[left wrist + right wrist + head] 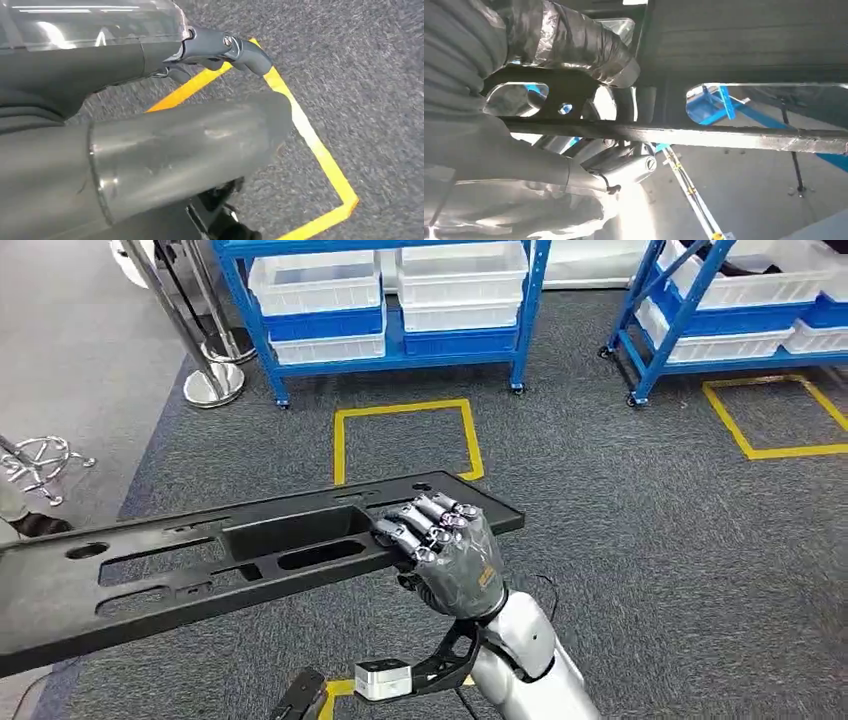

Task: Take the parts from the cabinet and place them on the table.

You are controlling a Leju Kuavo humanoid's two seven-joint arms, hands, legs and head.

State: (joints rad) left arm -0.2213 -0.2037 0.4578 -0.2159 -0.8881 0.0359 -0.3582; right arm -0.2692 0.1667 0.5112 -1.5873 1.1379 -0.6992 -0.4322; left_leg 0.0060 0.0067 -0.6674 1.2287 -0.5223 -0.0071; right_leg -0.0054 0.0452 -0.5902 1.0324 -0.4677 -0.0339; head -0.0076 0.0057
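A long black plastic part (200, 560) with slots and round holes stretches from the left edge to the middle of the head view, held level above the carpet. My right hand (450, 550) grips its right end, fingers curled over the top edge. In the right wrist view the part's underside (724, 135) crosses the picture, with my right hand (574, 45) wrapped around it. The left wrist view has my left hand (190, 125) over the carpet, its thumb and a finger (240, 50) apart with nothing between them.
A blue rack (525, 300) with white and blue bins stands ahead, and a second blue rack (660, 320) is at the right. Yellow tape squares (405, 405) mark the grey carpet. Chrome stanchion bases (213, 385) and a chrome chair base (40, 460) stand at the left.
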